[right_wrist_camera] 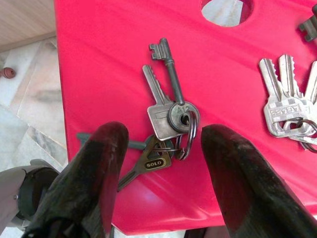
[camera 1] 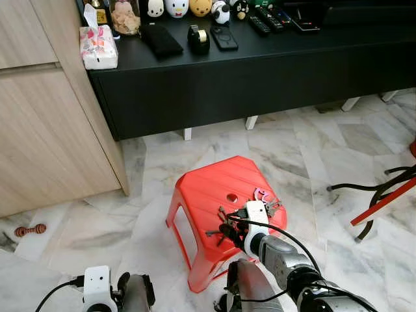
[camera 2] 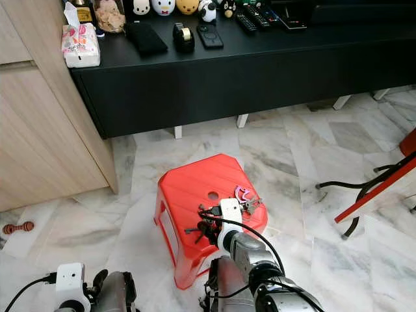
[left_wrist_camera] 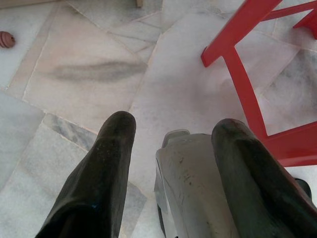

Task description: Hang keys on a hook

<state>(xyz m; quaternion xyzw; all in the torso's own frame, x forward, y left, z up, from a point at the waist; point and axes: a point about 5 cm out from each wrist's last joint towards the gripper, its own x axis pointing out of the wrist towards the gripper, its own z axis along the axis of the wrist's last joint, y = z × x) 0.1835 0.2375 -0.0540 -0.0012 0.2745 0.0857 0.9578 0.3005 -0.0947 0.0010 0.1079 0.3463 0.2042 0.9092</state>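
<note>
A red plastic stool (camera 1: pixel 218 195) stands on the marble floor (camera 1: pixel 305 149) in front of a black cabinet (camera 1: pixel 260 71). The right gripper (right_wrist_camera: pixel 163 163) hovers over the stool's near edge, its fingers (right_wrist_camera: pixel 96 168) spread wide on either side of a bunch of keys (right_wrist_camera: pixel 168 119), gripping nothing. A second bunch of keys (right_wrist_camera: pixel 290 106) lies near the stool's right edge, beside the round hole (right_wrist_camera: pixel 227 10). The left gripper (left_wrist_camera: pixel 171 148) hangs low over the floor, fingers apart and empty.

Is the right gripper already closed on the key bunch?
No: the right gripper is open, its fingers either side of the key bunch lying flat on the red stool.
</note>
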